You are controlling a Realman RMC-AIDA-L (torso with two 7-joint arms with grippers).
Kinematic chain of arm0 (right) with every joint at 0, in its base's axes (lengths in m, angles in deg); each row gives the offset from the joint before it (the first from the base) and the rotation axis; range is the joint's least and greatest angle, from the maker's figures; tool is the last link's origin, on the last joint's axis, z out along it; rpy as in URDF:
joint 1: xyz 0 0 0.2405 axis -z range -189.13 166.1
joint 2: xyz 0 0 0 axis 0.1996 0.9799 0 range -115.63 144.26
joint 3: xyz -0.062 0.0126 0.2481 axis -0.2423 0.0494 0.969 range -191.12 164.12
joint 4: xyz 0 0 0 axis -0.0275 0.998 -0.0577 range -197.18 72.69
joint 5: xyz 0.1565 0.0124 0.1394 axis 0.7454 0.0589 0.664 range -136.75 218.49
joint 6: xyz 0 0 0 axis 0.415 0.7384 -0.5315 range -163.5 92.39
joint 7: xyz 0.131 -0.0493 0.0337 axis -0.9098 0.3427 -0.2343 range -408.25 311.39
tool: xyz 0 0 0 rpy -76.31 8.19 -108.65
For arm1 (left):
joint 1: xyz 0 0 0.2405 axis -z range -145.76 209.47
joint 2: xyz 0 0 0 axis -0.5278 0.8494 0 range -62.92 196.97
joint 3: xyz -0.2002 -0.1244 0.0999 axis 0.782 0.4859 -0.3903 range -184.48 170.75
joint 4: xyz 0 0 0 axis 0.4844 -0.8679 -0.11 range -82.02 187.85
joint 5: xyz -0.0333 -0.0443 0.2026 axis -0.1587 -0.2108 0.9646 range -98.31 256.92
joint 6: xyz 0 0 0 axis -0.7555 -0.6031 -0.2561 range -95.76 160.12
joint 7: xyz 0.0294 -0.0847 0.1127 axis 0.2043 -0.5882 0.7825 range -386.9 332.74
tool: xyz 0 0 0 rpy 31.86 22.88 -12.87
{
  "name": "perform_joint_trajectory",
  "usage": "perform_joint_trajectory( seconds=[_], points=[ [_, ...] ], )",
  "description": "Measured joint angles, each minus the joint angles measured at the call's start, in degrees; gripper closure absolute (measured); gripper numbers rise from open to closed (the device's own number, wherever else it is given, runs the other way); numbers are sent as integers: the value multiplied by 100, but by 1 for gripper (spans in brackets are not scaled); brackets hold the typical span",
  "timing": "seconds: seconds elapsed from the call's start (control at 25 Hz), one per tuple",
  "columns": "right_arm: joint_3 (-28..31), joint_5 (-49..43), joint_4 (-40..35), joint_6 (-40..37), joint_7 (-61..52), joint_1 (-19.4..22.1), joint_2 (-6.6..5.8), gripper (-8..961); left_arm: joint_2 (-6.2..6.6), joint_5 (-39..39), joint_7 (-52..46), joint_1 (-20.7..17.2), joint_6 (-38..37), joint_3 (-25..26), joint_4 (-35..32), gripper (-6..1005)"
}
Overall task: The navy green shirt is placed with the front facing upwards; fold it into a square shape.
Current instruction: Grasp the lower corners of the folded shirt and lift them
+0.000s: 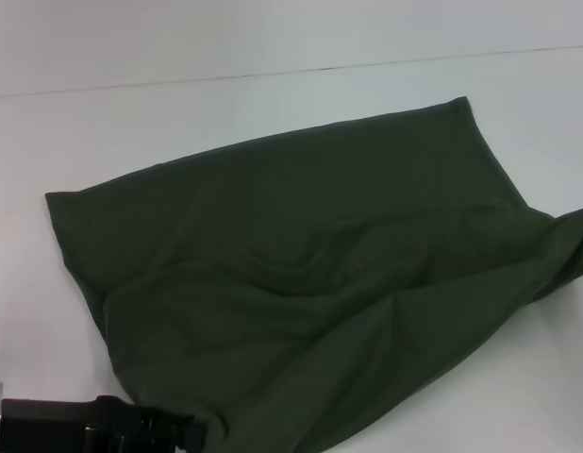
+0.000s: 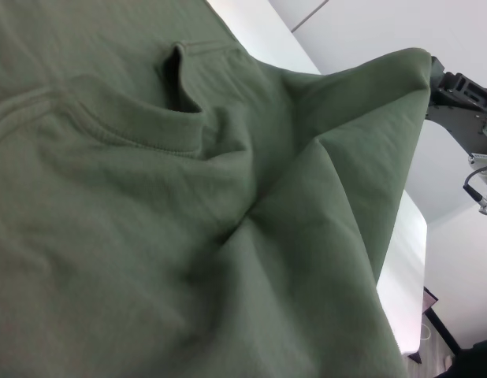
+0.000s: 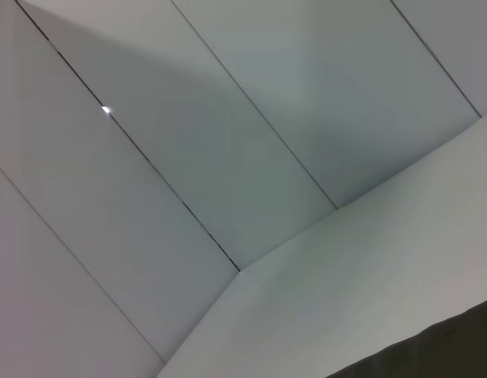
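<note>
The navy green shirt lies spread on the white table with a plain green side up; no lettering shows. Its right end is raised off the table. In the left wrist view that raised corner hangs in a peak from my right gripper, which is shut on it; the fingertips are hidden by cloth. My left gripper is at the near left edge of the table, touching the shirt's near corner. The shirt's stitched collar shows in the left wrist view.
A seam runs across the table behind the shirt. The right wrist view shows wall panels, bare tabletop and a dark sliver of shirt. Bare table lies left of and behind the shirt.
</note>
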Motion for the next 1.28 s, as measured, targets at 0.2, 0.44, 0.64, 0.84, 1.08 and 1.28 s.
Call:
perform_joint_trajectory(
  seconds=[0.2,0.44,0.64,0.84,1.08,1.28],
  points=[
    [-7,0,0,2,0,-11,0,907,3,-1,-1,14,9,-10,0,789],
    [-7,0,0,7,0,-3,3,908,11,-13,-1,31,-49,2,0,894],
    [2,0,0,7,21,27,8,908,39,-17,32,35,-192,8,-6,889],
    [4,0,0,30,45,70,12,908,122,-17,70,22,-231,45,-15,885],
    [-11,0,0,42,125,109,29,907,147,-5,227,32,-597,53,-83,880],
    [-11,0,0,45,130,122,37,907,147,18,203,35,-603,53,-89,875]
  ],
)
